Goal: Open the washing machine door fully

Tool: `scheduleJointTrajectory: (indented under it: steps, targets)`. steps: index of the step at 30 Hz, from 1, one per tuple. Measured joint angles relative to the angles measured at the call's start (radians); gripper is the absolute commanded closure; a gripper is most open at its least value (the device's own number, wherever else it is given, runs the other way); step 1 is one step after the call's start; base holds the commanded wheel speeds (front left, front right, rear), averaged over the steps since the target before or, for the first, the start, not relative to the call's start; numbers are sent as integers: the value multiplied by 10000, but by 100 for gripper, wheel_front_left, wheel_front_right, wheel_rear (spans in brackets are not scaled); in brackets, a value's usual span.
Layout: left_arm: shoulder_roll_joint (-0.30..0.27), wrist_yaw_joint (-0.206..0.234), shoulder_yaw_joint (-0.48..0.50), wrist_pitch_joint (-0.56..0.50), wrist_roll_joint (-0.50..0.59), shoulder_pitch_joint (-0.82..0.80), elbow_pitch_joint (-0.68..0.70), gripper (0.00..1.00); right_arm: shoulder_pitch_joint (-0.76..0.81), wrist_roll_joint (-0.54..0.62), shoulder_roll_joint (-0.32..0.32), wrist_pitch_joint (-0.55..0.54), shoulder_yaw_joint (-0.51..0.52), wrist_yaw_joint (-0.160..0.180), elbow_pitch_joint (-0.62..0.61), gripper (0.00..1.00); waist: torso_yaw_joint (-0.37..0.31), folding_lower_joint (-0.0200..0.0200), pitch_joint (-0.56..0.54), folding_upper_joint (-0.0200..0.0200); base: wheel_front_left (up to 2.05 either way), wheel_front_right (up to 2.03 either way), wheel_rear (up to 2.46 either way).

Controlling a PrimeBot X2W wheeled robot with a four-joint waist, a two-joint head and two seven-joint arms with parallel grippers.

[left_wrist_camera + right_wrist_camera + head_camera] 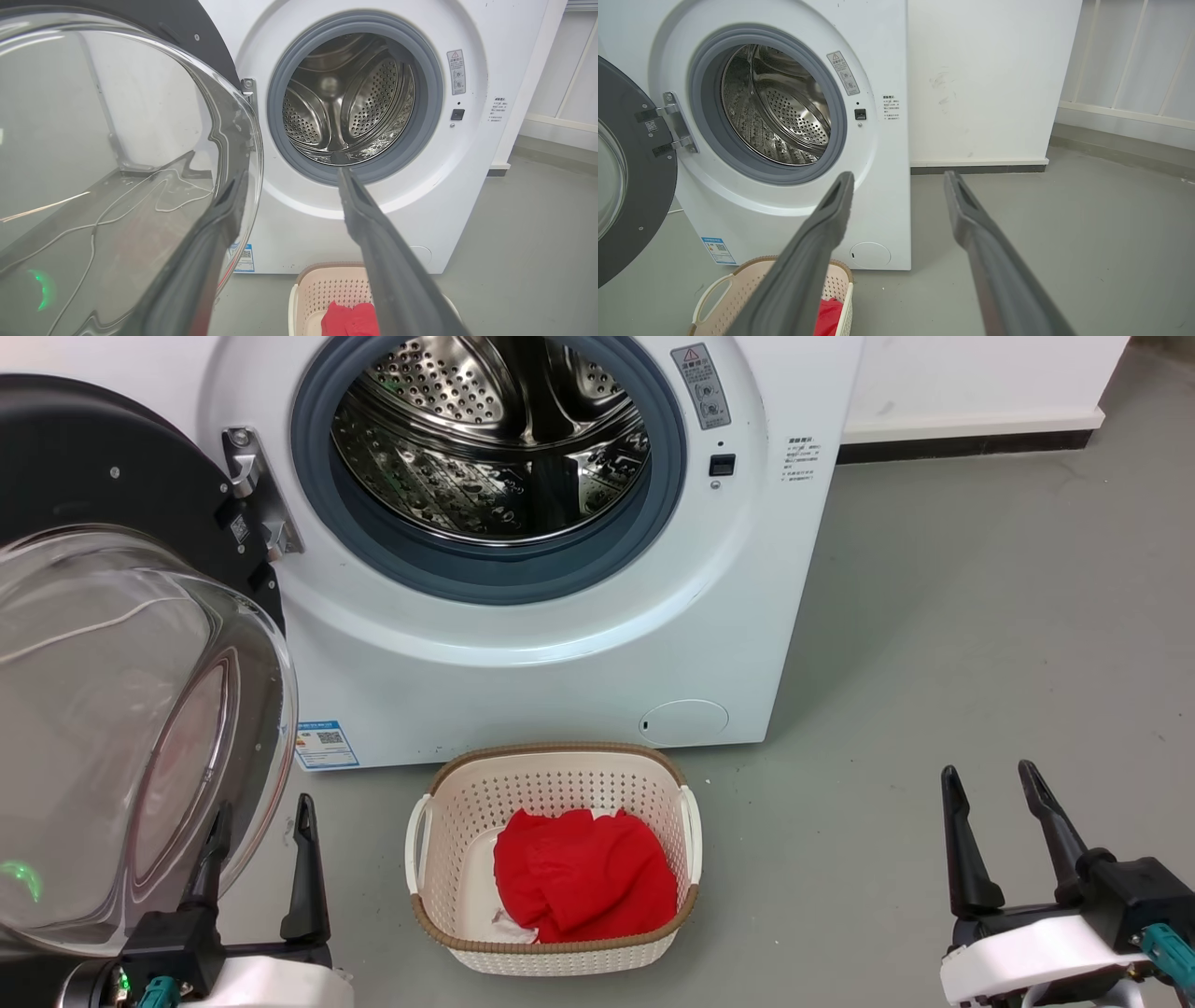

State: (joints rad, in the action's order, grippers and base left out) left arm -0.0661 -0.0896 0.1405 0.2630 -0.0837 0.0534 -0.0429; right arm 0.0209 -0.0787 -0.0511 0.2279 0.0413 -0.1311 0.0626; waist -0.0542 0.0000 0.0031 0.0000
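Head view: shows the large round washing machine door (121,663), glossy black rim, bulging clear glass, swung wide off the left edge of the white box-shaped washing machine (523,653). Left gripper (263,807) open beside the glass; right gripper (988,771) open above grey floor (934,616).
Left wrist view: one finger (205,242) overlapping the bowl's edge, contact unclear.
Right wrist view: nothing between spread fingers (808,242).

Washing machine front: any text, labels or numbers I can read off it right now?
No wording is legible.
Grey warning sticker at upper right: red triangle sign, text too small.
Printed block right of it: too small.
Blue label, low left: QR code, text blurred.
Small QR sticker on the washing machine door: unreadable.
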Motion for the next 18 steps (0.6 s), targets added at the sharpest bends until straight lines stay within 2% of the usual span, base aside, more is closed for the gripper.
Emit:
scheduleJointTrajectory:
  steps: [7,8,11,18]
  targets:
    - [-15,-10,-13,0,105,-17,59,0,-10,-56,0,17,-23,0,56,0,42,0,-5,0,0,0,0]
    - [-2,-35,-19,-2,100,-6,15,100,16,-67,0,8,-21,0,113,100,42,0,-5,0,0,0,0]
    - [88,-50,15,-155,-94,53,-303,100,151,-255,4,-13,-44,0,293,100,49,0,-6,0,0,0,0]
    - [86,-71,94,-589,-1555,-31,-541,100,143,-1824,-4,-341,-36,0,426,100,79,0,-6,0,0,0,0]
